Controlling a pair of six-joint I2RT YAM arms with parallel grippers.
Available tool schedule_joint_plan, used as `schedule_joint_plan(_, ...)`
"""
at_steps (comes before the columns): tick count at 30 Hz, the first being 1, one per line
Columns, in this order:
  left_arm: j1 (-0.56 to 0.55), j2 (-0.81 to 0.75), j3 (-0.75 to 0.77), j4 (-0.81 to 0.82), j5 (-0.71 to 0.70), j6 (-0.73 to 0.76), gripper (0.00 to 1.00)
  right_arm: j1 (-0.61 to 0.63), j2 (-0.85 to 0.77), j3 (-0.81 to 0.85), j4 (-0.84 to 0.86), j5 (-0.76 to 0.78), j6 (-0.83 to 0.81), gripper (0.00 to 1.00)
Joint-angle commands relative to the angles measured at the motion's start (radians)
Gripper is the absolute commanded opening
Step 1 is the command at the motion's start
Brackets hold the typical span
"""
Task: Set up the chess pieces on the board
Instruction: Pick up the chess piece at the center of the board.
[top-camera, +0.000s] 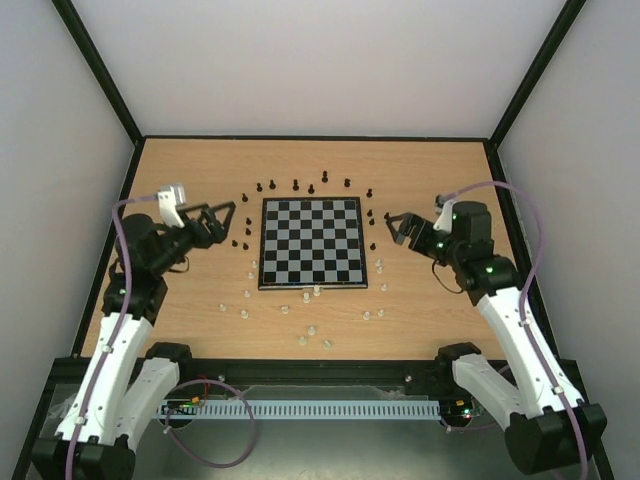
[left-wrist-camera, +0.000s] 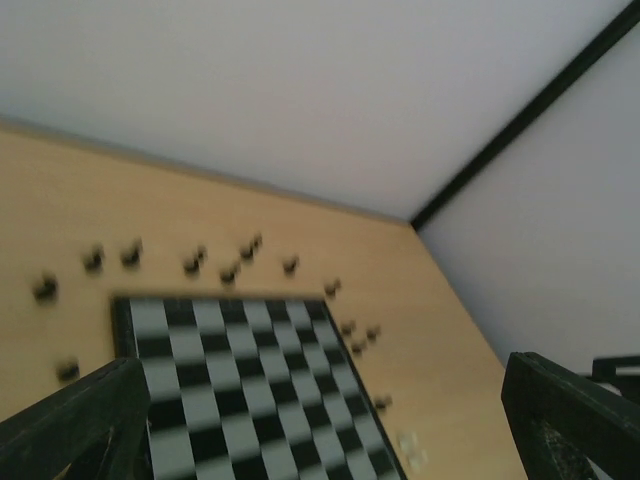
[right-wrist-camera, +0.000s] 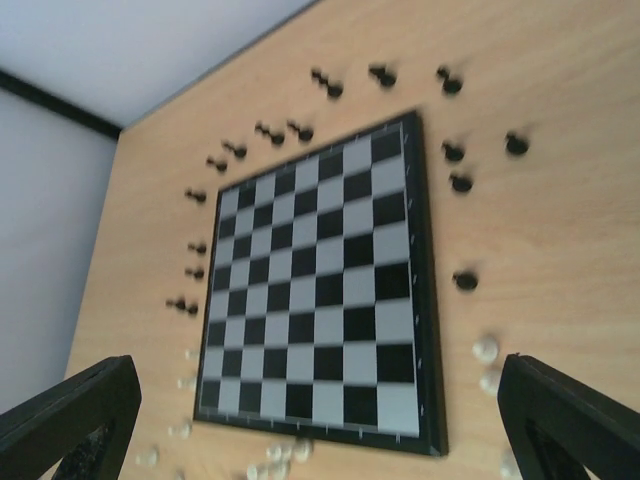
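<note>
Wooden tabletop (top-camera: 200, 170), board (top-camera: 311, 243), blurred chess pieces (left-wrist-camera: 130, 255) around

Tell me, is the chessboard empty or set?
Empty: the chessboard has only bare squares; the pieces sit around it on the table.

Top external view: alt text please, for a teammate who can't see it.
An empty chessboard lies on the wooden table, with black pieces scattered around its far edge and sides and white pieces strewn off its near edge. The left gripper and right gripper hover open on either side, holding nothing.
</note>
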Motion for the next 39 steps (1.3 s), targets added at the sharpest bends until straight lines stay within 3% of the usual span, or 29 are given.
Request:
schedule_joint_plan(1,0.001,-0.027,-0.135,0.066,0.205,-0.104,0.99,0.08,-0.062,-0.101,-0.069,-0.008,-0.018,0.99)
schedule_joint_plan(5,0.001,-0.009,-0.155,0.054,0.213,-0.076,0.99,0.171,-0.053,-0.211,0.031,0.022,0.026,0.99)
schedule_joint_plan(7,-0.001,0.003,-0.148,0.014,0.166,-0.081,0.99,0.265,-0.018,-0.216,0.064,0.107,0.038,0.99)
schedule_joint_plan(12,-0.007,0.012,-0.126,-0.123,-0.001,-0.015,1.0,0.505,0.178,-0.105,0.068,0.348,0.05,0.99)
schedule_joint_plan(16,-0.012,0.007,-0.119,-0.152,-0.063,-0.064,0.99,0.648,0.299,0.002,0.008,0.555,0.036,0.99)
schedule_joint_plan(22,-0.053,0.059,-0.136,-0.127,-0.077,-0.068,1.0,0.661,0.376,0.085,-0.072,0.645,0.003,0.99)
schedule_joint_plan(29,-0.057,0.086,-0.205,-0.084,0.038,-0.121,0.99,0.66,0.351,0.019,-0.102,0.674,0.047,0.99)
schedule_joint_plan(34,-0.061,0.013,-0.167,-0.193,-0.058,-0.048,1.0,0.636,0.351,-0.022,-0.134,0.746,0.106,0.82)
schedule_joint_plan(39,-0.065,0.017,-0.19,-0.151,-0.044,-0.064,0.99,0.496,0.401,-0.016,-0.099,0.64,0.061,0.66)
